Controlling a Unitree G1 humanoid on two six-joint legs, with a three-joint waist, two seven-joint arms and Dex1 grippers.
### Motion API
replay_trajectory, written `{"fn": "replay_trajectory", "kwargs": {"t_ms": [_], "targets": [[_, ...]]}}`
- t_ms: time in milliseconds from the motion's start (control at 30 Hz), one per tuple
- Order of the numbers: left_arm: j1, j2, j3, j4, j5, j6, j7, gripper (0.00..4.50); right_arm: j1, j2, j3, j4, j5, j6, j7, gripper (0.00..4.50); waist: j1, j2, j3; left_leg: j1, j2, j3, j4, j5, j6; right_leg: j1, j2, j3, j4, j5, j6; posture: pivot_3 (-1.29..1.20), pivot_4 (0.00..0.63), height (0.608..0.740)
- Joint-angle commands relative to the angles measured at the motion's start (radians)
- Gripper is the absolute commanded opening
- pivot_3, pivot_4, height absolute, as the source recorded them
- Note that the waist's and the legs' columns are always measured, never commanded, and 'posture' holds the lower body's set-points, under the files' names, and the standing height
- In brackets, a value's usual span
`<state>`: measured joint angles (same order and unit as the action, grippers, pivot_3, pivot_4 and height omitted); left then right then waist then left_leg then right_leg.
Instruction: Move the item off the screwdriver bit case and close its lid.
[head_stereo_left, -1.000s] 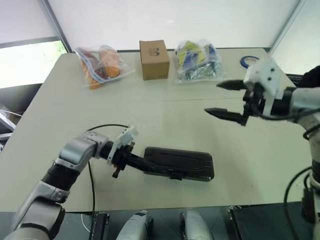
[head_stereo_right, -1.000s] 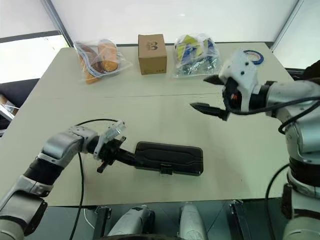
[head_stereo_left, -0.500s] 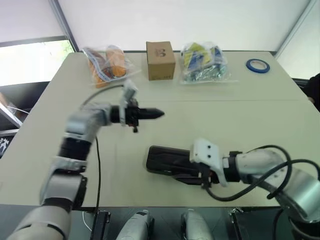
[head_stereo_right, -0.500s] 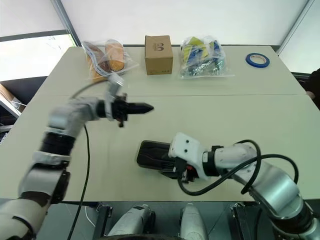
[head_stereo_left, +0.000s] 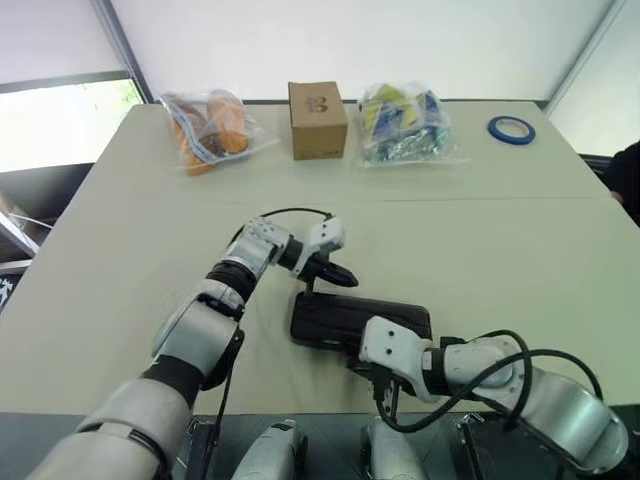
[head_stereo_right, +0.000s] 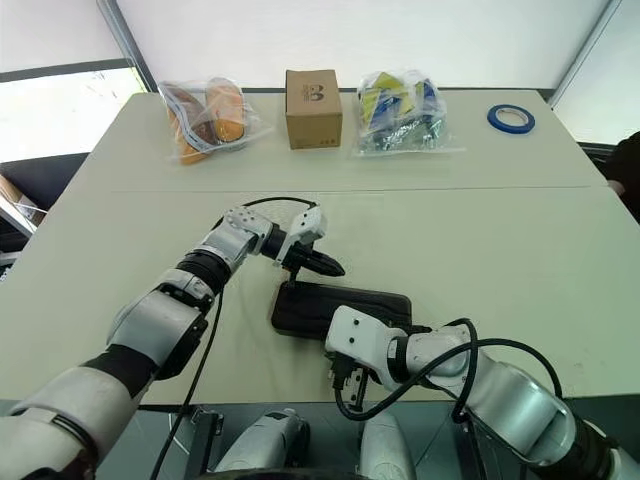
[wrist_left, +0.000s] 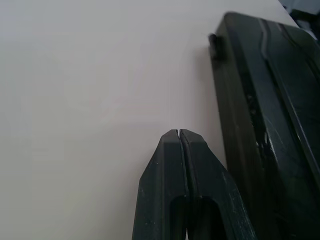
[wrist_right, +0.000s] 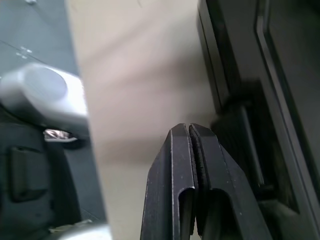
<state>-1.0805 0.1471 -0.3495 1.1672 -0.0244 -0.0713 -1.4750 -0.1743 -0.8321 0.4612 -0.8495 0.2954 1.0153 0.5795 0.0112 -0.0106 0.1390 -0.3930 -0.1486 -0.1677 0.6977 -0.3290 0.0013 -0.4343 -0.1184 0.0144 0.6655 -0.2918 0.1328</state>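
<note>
The screwdriver bit case (head_stereo_left: 360, 318) lies flat near the table's front edge, dark and long. Its lid (head_stereo_right: 345, 303) is down on it, and nothing lies on top. The case is in view. My left gripper (head_stereo_left: 350, 281) is shut and empty; its tip (wrist_left: 179, 132) is low over the table just beside the case's far left corner (wrist_left: 220, 40). My right gripper (wrist_right: 189, 127) is shut and empty as well, at the case's front long edge beside the small latch tab (wrist_right: 245, 135).
Along the table's far edge stand a clear bag of orange things (head_stereo_left: 210, 130), a brown cardboard box (head_stereo_left: 317, 120), a bag of coloured packets (head_stereo_left: 405, 122) and a blue tape roll (head_stereo_left: 511, 129). The table's front edge (wrist_right: 85, 115) runs right beside my right gripper.
My right gripper came down from the air at the right to the case's front edge and shut. My left gripper, shut throughout, rose off the case's left end, then returned to its far corner.
</note>
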Motion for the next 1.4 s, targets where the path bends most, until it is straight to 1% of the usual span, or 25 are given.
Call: {"fn": "replay_trajectory", "kwargs": {"t_ms": [33, 133, 233, 333, 500, 633, 767, 833, 933, 1033, 1067, 1167, 1267, 1333, 1400], "targets": [[-0.023, -0.004, -0.029, -0.004, 0.036, -0.024, -0.111, 0.00, 0.011, -0.036, 0.034, 0.023, -0.083, -0.065, -0.017, 0.05, 0.001, 0.000, 0.000, 0.000, 0.000, 0.000, 0.000, 0.000, 0.000, 0.000, 0.000, 0.000, 0.000, 0.000, 0.000, 0.00, 0.150, 0.740], [-0.002, 0.000, -0.088, -0.030, 0.026, -0.029, -0.139, 0.00, -0.006, -0.017, 0.030, 0.060, -0.132, -0.076, -0.051, 0.05, 0.000, -0.001, 0.000, 0.000, 0.000, 0.000, 0.000, 0.000, 0.000, 0.000, 0.000, -0.001, 0.000, 0.000, 0.000, 0.00, 0.150, 0.740], [0.024, -0.003, -0.115, -0.052, 0.017, -0.038, -0.139, 0.00, -0.029, 0.030, 0.020, 0.076, -0.151, -0.049, -0.083, 0.05, -0.004, -0.002, -0.001, 0.001, 0.001, 0.000, 0.000, 0.000, 0.000, 0.001, 0.000, 0.000, 0.000, 0.000, 0.000, 0.00, 0.150, 0.740], [0.053, -0.004, -0.142, -0.082, 0.010, -0.050, -0.139, 0.00, -0.041, 0.052, 0.024, 0.070, -0.162, -0.027, -0.093, 0.05, -0.008, -0.003, -0.002, 0.001, 0.001, 0.000, 0.000, 0.000, 0.000, 0.000, 0.001, 0.000, 0.000, 0.000, 0.000, 0.00, 0.150, 0.740], [0.118, 0.032, -0.236, -0.204, -0.077, 0.025, -0.139, 0.00, -0.065, 0.038, 0.055, 0.114, -0.219, -0.046, -0.103, 0.05, -0.013, -0.004, -0.003, 0.002, 0.001, -0.001, -0.001, 0.000, 0.000, 0.001, 0.001, 0.000, 0.000, 0.000, 0.000, 0.00, 0.150, 0.740], [0.146, 0.042, -0.228, -0.229, -0.073, 0.029, -0.139, 0.00, -0.090, 0.015, 0.083, 0.197, -0.302, -0.125, -0.129, 0.05, -0.024, -0.005, -0.004, 0.003, 0.002, -0.001, -0.002, 0.000, 0.000, 0.001, 0.001, 0.000, 0.001, 0.000, 0.000, 0.00, 0.150, 0.740], [0.155, 0.055, -0.231, -0.238, -0.084, 0.055, -0.139, 0.00, -0.112, -0.001, 0.084, 0.253, -0.366, -0.176, -0.147, 0.05, -0.026, -0.007, -0.006, 0.005, 0.002, -0.001, -0.002, 0.000, 0.000, 0.003, 0.002, 0.000, 0.000, 0.000, 0.000, 0.00, 0.150, 0.740], [0.154, 0.042, -0.191, -0.219, -0.063, 0.029, -0.135, 0.00, -0.116, 0.003, 0.072, 0.260, -0.369, -0.183, -0.145, 0.05, -0.025, -0.008, -0.006, 0.006, 0.003, -0.001, -0.002, 0.000, 0.000, 0.005, 0.003, 0.000, 0.000, 0.000, 0.000, 0.00, 0.150, 0.740], [0.125, 0.010, -0.123, -0.151, -0.034, -0.007, -0.076, 0.00, -0.102, 0.027, 0.031, 0.220, -0.301, -0.149, -0.111, 0.05, -0.022, -0.008, -0.006, 0.007, 0.003, -0.001, -0.001, 0.000, 0.000, 0.006, 0.003, 0.000, 0.000, 0.000, 0.000, 0.00, 0.150, 0.740], [0.078, -0.017, -0.056, -0.071, -0.003, -0.059, 0.039, 0.00, -0.073, 0.034, -0.025, 0.142, -0.220, -0.104, -0.067, 0.05, -0.006, -0.008, -0.006, 0.007, 0.002, -0.001, 0.001, 0.000, 0.000, 0.007, 0.002, 0.000, 0.000, 0.000, 0.000, 0.00, 0.150, 0.740], [0.055, -0.021, -0.028, -0.042, 0.003, -0.076, 0.094, 0.00, -0.060, 0.037, -0.066, 0.104, -0.176, -0.063, -0.046, 0.05, 0.001, -0.008, -0.006, 0.006, 0.001, -0.001, 0.001, 0.000, 0.000, 0.007, 0.002, 0.000, 0.000, 0.000, 0.000, 0.00, 0.150, 0.740], [-0.008, -0.007, 0.056, 0.023, 0.006, -0.123, 0.241, 0.00, 0.007, 0.040, -0.197, -0.028, -0.050, 0.034, 0.010, 0.05, 0.020, -0.008, -0.006, 0.004, 0.000, -0.002, 0.003, 0.000, 0.000, 0.007, 0.001, 0.000, 0.000, 0.000, 0.000, 0.00, 0.150, 0.740], [-0.043, 0.028, 0.119, 0.054, -0.001, -0.154, 0.322, 0.00, 0.067, 0.052, -0.320, -0.148, 0.056, 0.118, 0.054, 0.05, 0.025, -0.008, -0.006, 0.002, 0.000, -0.001, 0.002, 0.000, 0.000, 0.003, 0.001, 0.001, 0.000, 0.000, 0.000, 0.00, 0.150, 0.740], [-0.053, 0.058, 0.164, 0.058, -0.019, -0.150, 0.324, 0.00, 0.085, 0.066, -0.417, -0.191, 0.155, 0.172, 0.071, 0.05, 0.022, -0.009, -0.006, 0.001, 0.001, -0.001, 0.000, 0.000, 0.000, 0.001, 0.001, 0.001, 0.001, 0.000, 0.000, 0.00, 0.150, 0.740], [-0.048, 0.079, 0.193, 0.053, -0.024, -0.146, 0.313, 0.00, 0.086, 0.080, -0.489, -0.198, 0.262, 0.198, 0.059, 0.05, 0.021, -0.008, -0.006, 0.001, 0.001, -0.001, 0.000, 0.000, 0.000, 0.000, 0.001, 0.001, 0.001, 0.000, 0.000, 0.00, 0.150, 0.740]]}}
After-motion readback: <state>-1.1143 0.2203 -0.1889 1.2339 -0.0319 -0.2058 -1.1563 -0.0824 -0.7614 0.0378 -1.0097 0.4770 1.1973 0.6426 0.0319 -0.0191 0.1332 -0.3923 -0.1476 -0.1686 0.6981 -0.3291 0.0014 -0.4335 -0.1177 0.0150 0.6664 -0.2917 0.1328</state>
